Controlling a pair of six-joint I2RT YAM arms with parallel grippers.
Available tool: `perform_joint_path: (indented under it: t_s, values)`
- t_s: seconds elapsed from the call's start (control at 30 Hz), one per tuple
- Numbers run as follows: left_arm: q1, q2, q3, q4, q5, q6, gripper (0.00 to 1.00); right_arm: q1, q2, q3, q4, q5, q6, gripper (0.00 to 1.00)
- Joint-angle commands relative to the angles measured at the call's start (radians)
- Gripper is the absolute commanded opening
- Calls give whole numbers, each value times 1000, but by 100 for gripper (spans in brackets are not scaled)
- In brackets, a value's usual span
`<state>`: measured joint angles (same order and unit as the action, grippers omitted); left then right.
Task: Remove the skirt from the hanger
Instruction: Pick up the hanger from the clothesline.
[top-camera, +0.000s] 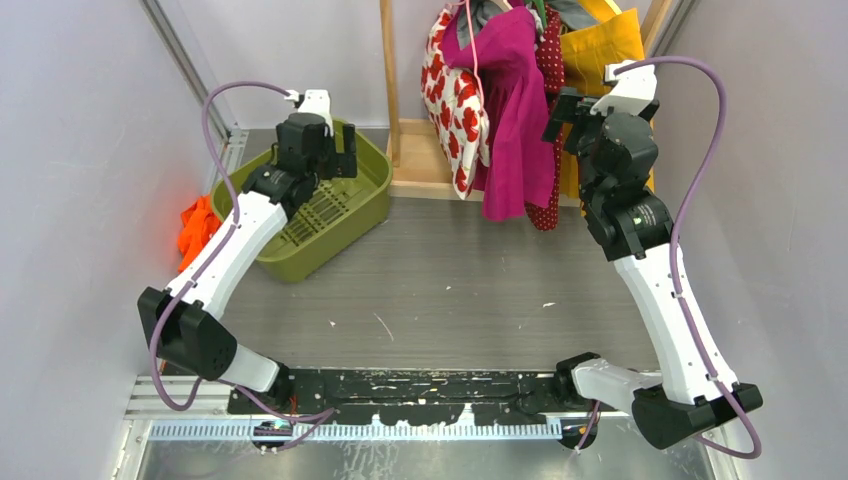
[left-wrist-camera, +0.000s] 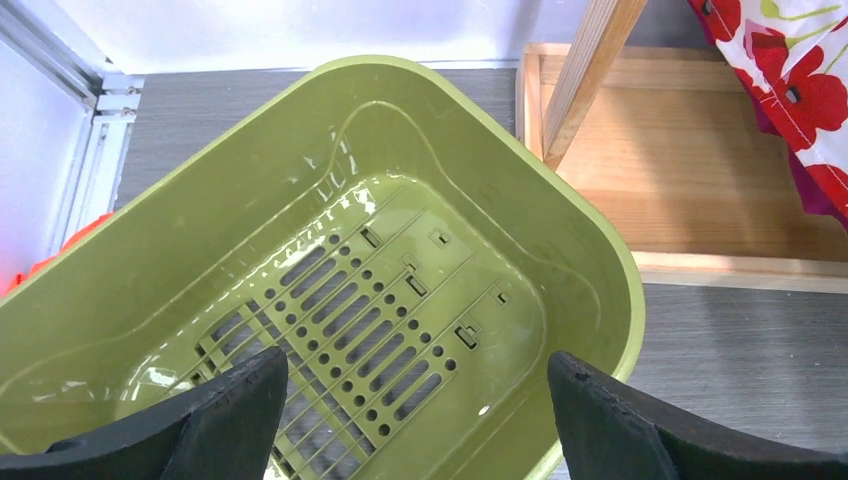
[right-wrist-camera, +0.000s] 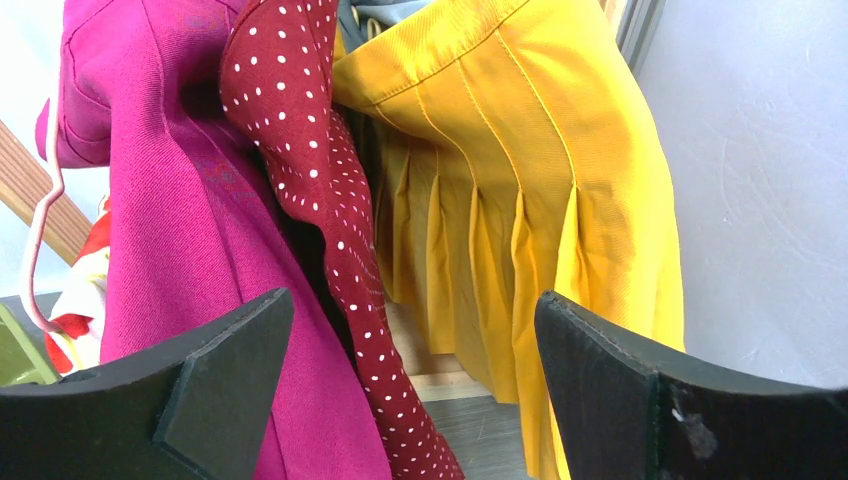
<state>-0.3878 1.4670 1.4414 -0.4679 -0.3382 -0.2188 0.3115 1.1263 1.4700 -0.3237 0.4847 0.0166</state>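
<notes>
The overhead camera hangs high at the near edge, looking down across the table (top-camera: 450, 290) to the clothes rack (top-camera: 390, 90). The left wrist camera points steeply down, close over the green basket (left-wrist-camera: 590, 220), with the rack's wooden base (left-wrist-camera: 700, 180) at its edge. The right wrist camera looks forward and slightly down, close to the yellow skirt (right-wrist-camera: 520, 150). Basket and skirt also show from overhead.

Bright, soft and even from overhead, with only faint shadows on the grey table (top-camera: 450, 290). Small white glints of glare on the glossy floor of the green basket (left-wrist-camera: 565, 230) by the far left corner. Crisp on the yellow skirt (right-wrist-camera: 520, 150), shade deep between its pleats. Slightly soft on the black fingers (left-wrist-camera: 220, 420) at the bottom of both wrist views. Pale walls (top-camera: 90, 150) near washed out.
</notes>
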Motion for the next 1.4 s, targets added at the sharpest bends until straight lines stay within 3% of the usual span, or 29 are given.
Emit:
perform_joint_path:
  t_s: [0.0,0.27,0.4,0.63,0.83,0.97,1.13,1.37]
  values:
    - [-6,-42,45,22,-8,39,99,4,-30,46,23,1,-12,95]
    - [-6,-176,-102,183,213,217,99,4,-42,57,18,10,-31,95]
    - [-5,-165,-51,157,275,222,99,4,-38,78,10,-11,-37,95]
    - [-5,-189,-104,243,323,235,99,4,25,186,-27,-60,-63,96]
    - [-5,-186,-92,190,273,233,99,4,131,322,-62,-88,-107,96]
    - [-5,-240,-142,221,269,249,99,2,170,360,-29,-88,-138,96]
    - [-5,-274,-180,230,288,250,100,-8,226,388,75,78,-232,96]
    - [-5,-288,-204,237,302,246,100,-95,299,463,129,41,-222,96]
